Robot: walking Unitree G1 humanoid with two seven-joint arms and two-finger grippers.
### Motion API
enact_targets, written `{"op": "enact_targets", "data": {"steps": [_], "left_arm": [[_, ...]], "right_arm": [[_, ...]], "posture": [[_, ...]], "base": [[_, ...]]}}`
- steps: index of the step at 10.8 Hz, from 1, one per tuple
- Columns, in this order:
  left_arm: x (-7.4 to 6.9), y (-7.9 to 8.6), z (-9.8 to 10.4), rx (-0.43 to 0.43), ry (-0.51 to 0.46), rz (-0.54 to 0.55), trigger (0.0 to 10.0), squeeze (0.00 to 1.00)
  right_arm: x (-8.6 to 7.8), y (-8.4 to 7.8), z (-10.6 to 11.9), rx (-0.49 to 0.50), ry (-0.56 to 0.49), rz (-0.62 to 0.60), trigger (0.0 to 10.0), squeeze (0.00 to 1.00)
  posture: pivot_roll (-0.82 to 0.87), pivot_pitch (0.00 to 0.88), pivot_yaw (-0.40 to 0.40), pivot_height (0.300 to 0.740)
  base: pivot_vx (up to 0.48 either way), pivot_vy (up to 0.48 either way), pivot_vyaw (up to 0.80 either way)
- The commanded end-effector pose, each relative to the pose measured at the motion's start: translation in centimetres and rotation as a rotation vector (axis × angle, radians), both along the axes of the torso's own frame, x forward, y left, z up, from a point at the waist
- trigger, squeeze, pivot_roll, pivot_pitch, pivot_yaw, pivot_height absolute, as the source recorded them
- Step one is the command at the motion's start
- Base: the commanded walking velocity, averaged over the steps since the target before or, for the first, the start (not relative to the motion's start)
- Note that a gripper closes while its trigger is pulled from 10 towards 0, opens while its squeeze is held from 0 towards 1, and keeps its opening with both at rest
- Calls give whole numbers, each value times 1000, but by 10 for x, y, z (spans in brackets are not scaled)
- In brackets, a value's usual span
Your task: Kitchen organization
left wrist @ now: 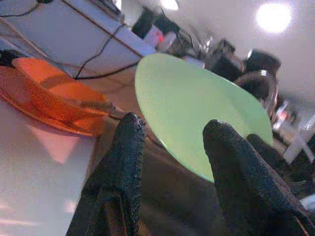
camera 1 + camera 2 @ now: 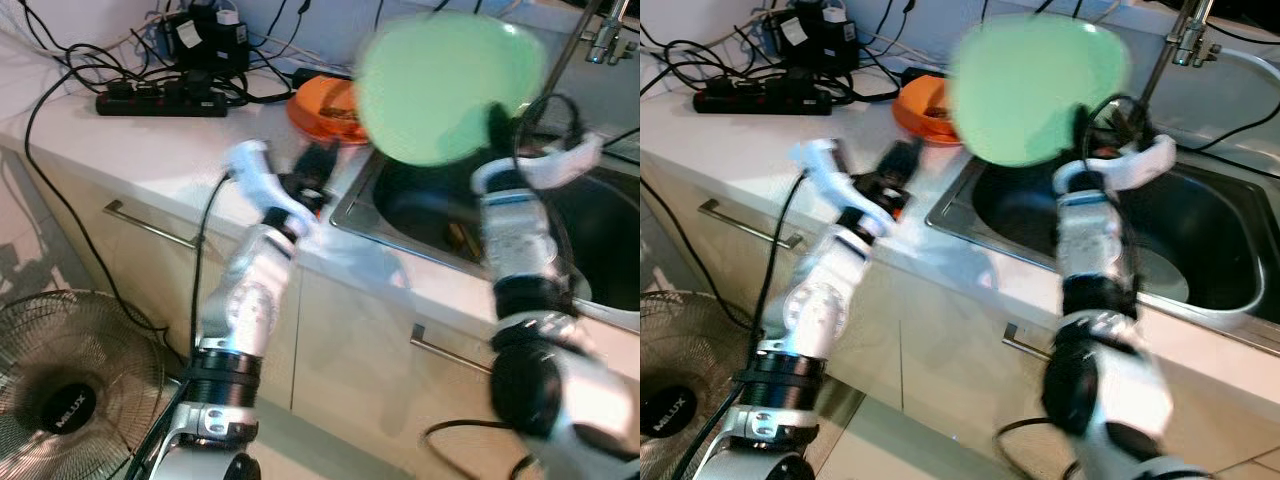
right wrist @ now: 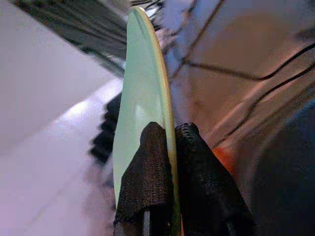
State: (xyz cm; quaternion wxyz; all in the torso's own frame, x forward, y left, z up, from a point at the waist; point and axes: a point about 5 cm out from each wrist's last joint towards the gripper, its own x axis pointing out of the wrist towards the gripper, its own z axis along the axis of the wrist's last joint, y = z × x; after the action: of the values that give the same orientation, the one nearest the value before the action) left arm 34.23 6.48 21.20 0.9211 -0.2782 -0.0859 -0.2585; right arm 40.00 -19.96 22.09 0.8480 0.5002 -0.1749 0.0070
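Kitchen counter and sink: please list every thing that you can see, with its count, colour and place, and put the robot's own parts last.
Plate: one, light green, held up on edge above the sink.
Dishes: orange, seemingly a bowl on a plate, on the counter left of the sink.
Sink: one, steel, set in the counter; something small lies in it, unclear.
Tap: one, metal, behind the sink.
Power strip: one, black, with cables, at the counter's back left.
Fan: one, dark wire grille, on the floor at left.
Cabinet handles: two, metal, below the counter.
Left gripper: black fingers apart, over the counter near the sink edge.
Right gripper: black fingers pinching the plate's rim.
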Motion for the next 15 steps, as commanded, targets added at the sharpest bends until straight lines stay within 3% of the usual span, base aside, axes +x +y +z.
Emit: {"op": "enact_targets", "data": {"steps": [1, 2, 3, 4, 5, 6, 7, 8, 10, 12, 15], "left_arm": [[-5, -8, 3, 94, -38, -29, 10000, 0], [-9, -11, 1, 172, -55, -45, 10000, 0], [-10, -12, 0, 205, -61, -51, 10000, 0], [-13, -15, -3, 261, -73, -72, 10000, 0], [-14, -15, -4, 280, -76, -80, 10000, 0], [-15, -14, -10, 377, -57, -76, 10000, 0], [-16, -14, -13, 412, -44, -85, 10000, 0], [-16, -13, -17, 448, -28, -90, 10000, 0], [-18, -14, -20, 471, -21, -105, 10000, 0], [-20, -15, -21, 494, -16, -114, 10000, 0], [-21, -12, -21, 504, -9, -102, 10000, 0]], "right_arm": [[1, -14, 16, -92, -19, -101, 10000, 0], [-1, -26, 22, -232, 4, -208, 10000, 0], [-2, -28, 24, -292, 9, -248, 10000, 0], [-3, -31, 27, -445, 42, -326, 10000, 0], [-3, -30, 27, -521, 58, -347, 10000, 0], [-1, -24, 22, -704, 97, -353, 10000, 0], [1, -19, 18, -838, 124, -359, 10000, 0], [3, -11, 9, -1036, 187, -370, 10000, 0], [5, -1, -6, -1225, 254, -344, 10000, 0], [4, -2, -26, -1302, 395, -333, 10000, 0], [3, 13, -46, -1379, 443, -237, 10000, 0]], "posture": [[264, 0, -61, 740], [266, 0, -62, 740], [268, 0, -61, 740], [268, 0, -59, 740], [269, 0, -59, 740], [274, 0, -59, 740], [275, 0, -59, 740], [283, 0, -62, 740], [286, 0, -63, 740], [299, 0, -71, 740], [313, 0, -78, 740]], "base": [[0, 0, 0], [0, 0, 0], [0, 0, 0], [0, 0, 0], [0, 0, 0], [0, 0, 0], [0, 0, 0], [0, 0, 0], [0, 0, 0], [0, 0, 0], [0, 0, 0]]}}
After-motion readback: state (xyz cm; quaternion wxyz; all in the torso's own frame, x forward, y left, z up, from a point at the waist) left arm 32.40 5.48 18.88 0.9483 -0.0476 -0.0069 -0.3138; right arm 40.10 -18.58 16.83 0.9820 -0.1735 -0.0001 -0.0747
